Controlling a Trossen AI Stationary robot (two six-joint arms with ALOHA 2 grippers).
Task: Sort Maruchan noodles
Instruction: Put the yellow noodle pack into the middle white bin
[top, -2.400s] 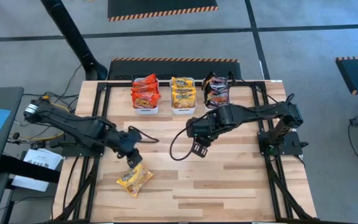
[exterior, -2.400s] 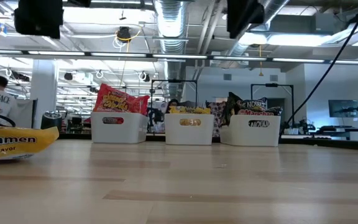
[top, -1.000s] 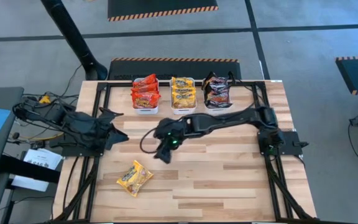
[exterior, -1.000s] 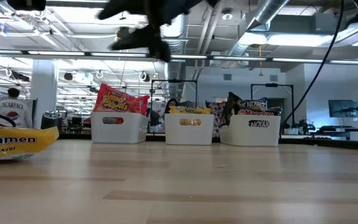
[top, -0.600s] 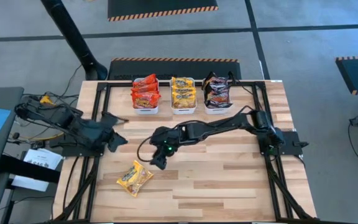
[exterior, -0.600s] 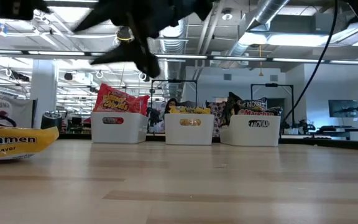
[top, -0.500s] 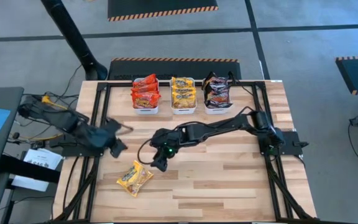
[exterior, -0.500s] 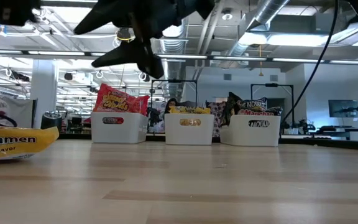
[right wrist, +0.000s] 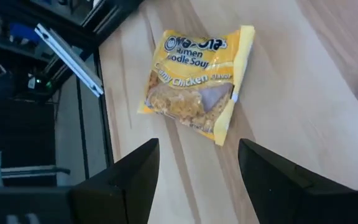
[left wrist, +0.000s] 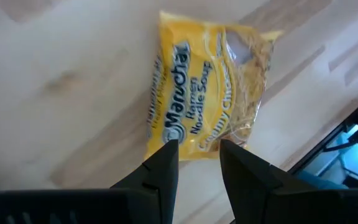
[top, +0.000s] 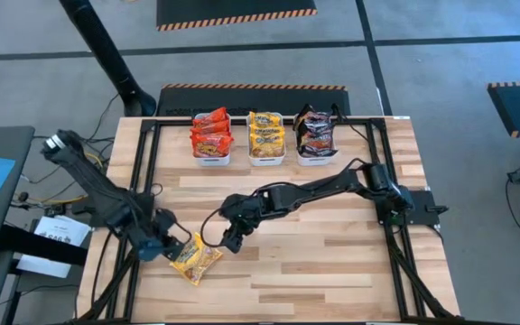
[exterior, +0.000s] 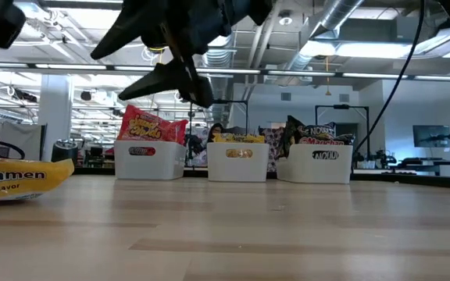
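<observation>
One yellow Maruchan noodles packet (top: 195,260) lies flat on the wooden table near its front left, also seen in the low view (exterior: 14,181). Three white tubs at the far edge hold red (top: 211,135), yellow (top: 266,134) and dark (top: 314,132) packets. My left gripper (top: 175,247) hangs just left of the yellow packet (left wrist: 207,93), pointing steeply down at it, fingers apart with a narrow gap (left wrist: 197,165). My right gripper (top: 231,238) hovers to the packet's right, wide open (right wrist: 197,186), with the packet (right wrist: 194,84) ahead of it. Neither touches the packet.
Black frame rails (top: 143,181) run along the table's left and right sides. The left table edge and dark gear beyond it (right wrist: 55,56) lie close to the packet. Bare wood (top: 332,262) stretches over the near right of the table.
My left gripper has swung toward the table's near edge and come down, rolling as it went, and now stands beside the yellow packet. My right gripper has sunk a little and drifted toward the packet. The packet has not moved.
</observation>
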